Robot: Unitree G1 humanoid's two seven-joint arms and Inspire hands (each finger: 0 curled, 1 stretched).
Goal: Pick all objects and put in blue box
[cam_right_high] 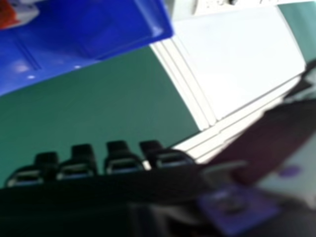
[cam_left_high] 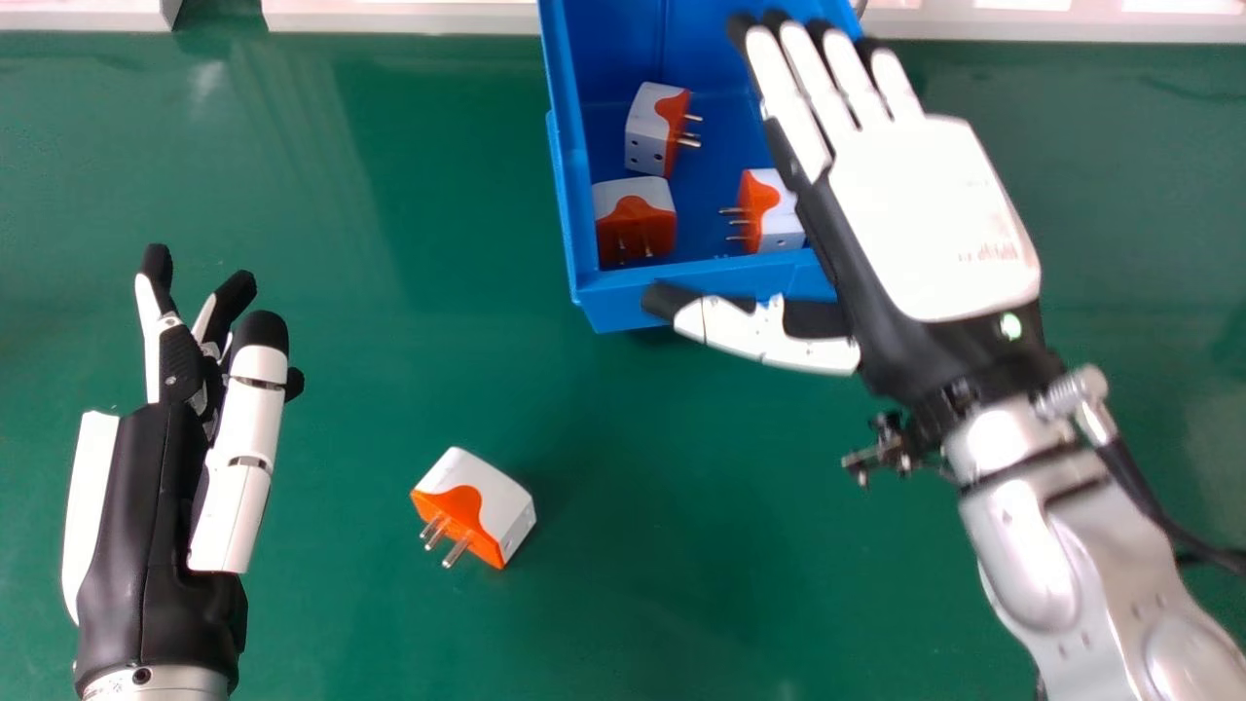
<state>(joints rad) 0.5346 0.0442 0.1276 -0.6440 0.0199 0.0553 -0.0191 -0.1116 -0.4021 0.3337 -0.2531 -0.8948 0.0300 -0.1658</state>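
My right hand (cam_left_high: 925, 214) is over the right side of the blue box (cam_left_high: 701, 277) in the head view, fingers straight, thumb stretched across the box's near wall, holding nothing. Inside the box lie several orange and white plug adapters, among them one at the back (cam_left_high: 647, 127), one at near left (cam_left_high: 633, 209) and one at near right (cam_left_high: 776, 219), beside the hand. Another adapter (cam_left_high: 487, 492) lies on the green table, prongs toward the near left. At the left, my left hand (cam_left_high: 146, 487) has relaxed fingers and is empty. In the right hand view, the blue box (cam_right_high: 98, 34) and the right hand (cam_right_high: 121, 160) show.
The green table (cam_left_high: 389, 389) extends around the box. A pale ledge (cam_left_high: 389, 15) runs along its far edge. A cable (cam_left_high: 1158, 516) hangs beside the right wrist. White panels (cam_right_high: 237, 59) stand beyond the table in the right hand view.
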